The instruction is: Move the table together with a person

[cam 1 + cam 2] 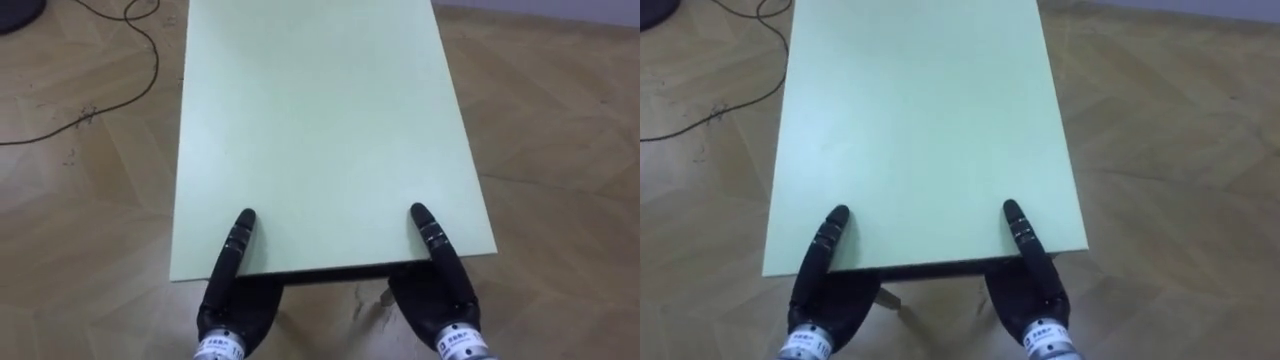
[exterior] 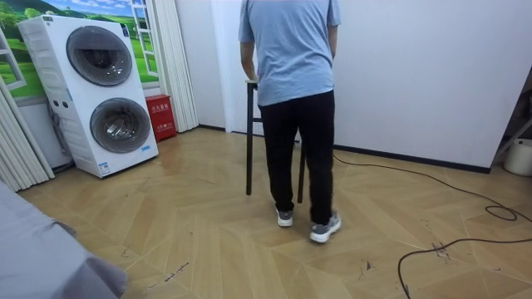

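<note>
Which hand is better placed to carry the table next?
Neither left nor right: the left hand and right hand sit alike at the near edge of the green table, each equally far in from its corner.

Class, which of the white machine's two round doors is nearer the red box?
The lower door, level with the red box; the upper door sits well above it.

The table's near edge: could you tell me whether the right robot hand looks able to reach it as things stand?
Probably yes: the right robot hand sits at the table's near edge, partly lying on top, with nothing between them.
</note>
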You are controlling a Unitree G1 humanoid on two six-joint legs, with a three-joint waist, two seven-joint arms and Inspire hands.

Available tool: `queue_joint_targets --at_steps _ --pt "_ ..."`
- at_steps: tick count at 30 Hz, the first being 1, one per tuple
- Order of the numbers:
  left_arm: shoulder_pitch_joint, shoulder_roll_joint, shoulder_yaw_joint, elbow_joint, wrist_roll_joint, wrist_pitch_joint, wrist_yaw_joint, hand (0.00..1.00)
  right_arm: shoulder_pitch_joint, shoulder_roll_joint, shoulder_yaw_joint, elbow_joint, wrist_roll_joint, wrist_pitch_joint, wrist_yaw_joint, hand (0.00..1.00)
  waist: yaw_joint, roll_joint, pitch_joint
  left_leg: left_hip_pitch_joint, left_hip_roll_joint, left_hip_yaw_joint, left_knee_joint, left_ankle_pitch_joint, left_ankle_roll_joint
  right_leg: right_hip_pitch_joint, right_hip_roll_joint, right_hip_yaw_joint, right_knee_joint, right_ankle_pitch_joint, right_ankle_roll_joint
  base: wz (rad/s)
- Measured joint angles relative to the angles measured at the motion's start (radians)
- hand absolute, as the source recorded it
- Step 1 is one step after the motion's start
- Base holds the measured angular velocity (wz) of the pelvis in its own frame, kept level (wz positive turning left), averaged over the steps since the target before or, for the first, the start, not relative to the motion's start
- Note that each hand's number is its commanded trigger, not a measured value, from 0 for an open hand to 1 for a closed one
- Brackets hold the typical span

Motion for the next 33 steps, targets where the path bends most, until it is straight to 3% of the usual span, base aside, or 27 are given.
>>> queue_joint_targets --at_steps 1,2,3,4,5,6,12,14,16,17,18,19,20,24,28,31,33 --pt "0.000 0.001 0.002 0.000 -0.002 -0.003 0.000 1.00 -0.004 0.001 0.000 0.000 -0.005 0.001 0.000 1.00 -0.001 -0.001 -0.0005 -0.007 -0.005 -0.016 0.002 0.002 -0.004 -0.013 0.013 0.019 -0.053 0.016 -0.009 0.43" --pt "-0.003 -0.017 0.007 0.008 -0.003 -0.001 0.003 1.00 -0.004 -0.007 -0.007 -0.002 -0.008 -0.001 0.000 1.00 -0.026 0.025 -0.0048 -0.022 -0.008 -0.023 0.002 0.004 -0.015 -0.005 0.016 -0.014 -0.054 0.045 -0.014 0.66" --pt "-0.004 -0.021 0.005 0.008 -0.003 0.001 0.003 1.00 -0.005 -0.008 -0.007 -0.005 -0.002 -0.002 0.000 1.00 -0.036 0.028 -0.0050 -0.020 0.008 0.060 -0.013 0.013 -0.016 0.004 0.011 -0.067 -0.055 0.046 -0.014 0.81" --pt "-0.005 -0.021 0.003 0.008 -0.001 0.003 0.003 1.00 -0.005 -0.010 -0.007 -0.005 0.000 -0.002 0.000 1.00 -0.043 0.028 -0.0049 -0.017 0.017 0.108 -0.017 0.020 -0.014 0.010 0.010 -0.086 -0.056 0.046 -0.014 0.78" --pt "-0.005 -0.021 0.002 0.008 0.001 0.004 0.004 1.00 -0.003 -0.009 -0.007 -0.005 0.001 -0.004 0.000 1.00 -0.061 0.027 -0.0043 -0.011 0.032 0.186 -0.029 0.030 -0.009 0.021 0.009 -0.114 -0.056 0.045 -0.014 0.73" --pt "-0.005 -0.020 0.003 0.009 0.001 0.005 0.004 1.00 -0.002 -0.007 -0.007 -0.005 -0.001 -0.005 0.000 1.00 -0.067 0.024 -0.0025 -0.006 0.036 0.212 -0.037 0.040 -0.007 0.027 0.008 -0.137 -0.056 0.045 -0.014 0.63" --pt "-0.009 -0.021 0.001 0.011 0.001 0.005 0.008 1.00 -0.001 -0.007 -0.007 -0.008 -0.001 -0.008 -0.002 1.00 -0.075 0.025 -0.0028 -0.022 0.014 0.201 -0.045 0.049 0.008 0.042 -0.006 -0.216 -0.033 0.041 -0.007 0.44" --pt "-0.014 -0.022 -0.004 0.011 0.001 0.005 0.014 1.00 0.001 -0.007 -0.011 -0.008 0.003 -0.009 -0.002 1.00 -0.086 0.023 -0.0018 -0.018 -0.004 0.164 -0.057 0.055 0.018 0.035 -0.023 -0.226 0.024 0.030 0.010 0.67" --pt "-0.024 -0.021 -0.019 0.012 0.001 0.005 0.026 1.00 0.002 -0.007 -0.019 -0.008 0.007 -0.009 -0.006 1.00 -0.088 0.022 0.0015 -0.015 -0.010 0.084 -0.056 0.058 0.023 -0.023 -0.042 -0.169 0.147 0.018 0.013 0.70" --pt "-0.028 -0.017 -0.026 0.012 0.001 -0.003 0.029 1.00 0.008 -0.001 -0.022 -0.008 0.002 -0.008 -0.007 1.00 -0.097 0.021 0.0011 -0.024 -0.022 -0.012 -0.048 0.059 0.021 -0.044 -0.024 -0.081 0.122 -0.017 0.001 0.65" --pt "-0.030 -0.014 -0.027 0.012 0.000 -0.017 0.029 1.00 0.005 0.008 -0.021 -0.009 -0.009 -0.008 -0.007 1.00 -0.099 0.020 0.0013 -0.038 -0.040 -0.078 -0.047 0.062 0.014 -0.064 0.004 -0.015 0.016 -0.019 -0.011 0.66" --pt "-0.033 -0.013 -0.027 0.012 0.000 -0.020 0.029 1.00 0.004 0.010 -0.021 -0.011 -0.009 -0.009 -0.007 1.00 -0.102 0.018 0.0001 -0.042 -0.055 -0.099 -0.047 0.064 0.011 -0.066 0.008 0.018 -0.025 0.007 -0.008 0.93" --pt "-0.037 -0.012 -0.032 0.015 0.000 -0.018 0.033 1.00 0.010 0.011 -0.019 -0.013 -0.006 -0.019 -0.007 1.00 -0.119 0.023 -0.0003 -0.039 -0.074 -0.125 -0.053 0.069 0.008 -0.053 -0.001 0.007 -0.012 0.033 -0.016 0.89" --pt "-0.038 0.000 -0.039 0.016 0.001 -0.019 0.036 1.00 0.016 0.002 -0.014 -0.010 0.019 -0.022 -0.007 1.00 -0.114 0.023 0.0017 -0.014 -0.064 -0.063 -0.085 0.083 0.004 -0.001 0.006 -0.054 -0.040 0.033 -0.016 0.57" --pt "-0.031 0.003 -0.037 0.016 0.001 -0.019 0.036 1.00 0.020 -0.003 -0.004 -0.010 0.029 -0.024 -0.010 1.00 -0.097 0.022 0.0025 -0.003 -0.066 -0.054 -0.092 0.083 0.004 0.023 0.008 -0.057 -0.057 0.033 -0.015 0.17" --pt "-0.024 0.004 -0.041 0.017 0.002 -0.014 0.036 1.00 0.035 -0.005 -0.004 -0.010 0.033 -0.028 -0.010 1.00 -0.112 0.017 0.0054 -0.005 -0.065 -0.023 -0.083 0.086 0.010 0.051 0.007 -0.102 -0.059 0.033 -0.015 0.50" --pt "-0.026 0.010 -0.043 0.021 0.001 -0.008 0.036 1.00 0.045 -0.004 -0.005 -0.010 0.039 -0.028 -0.010 1.00 -0.137 0.011 0.0080 -0.006 -0.054 0.067 -0.082 0.095 0.025 0.084 0.006 -0.134 -0.073 0.031 -0.012 0.74"
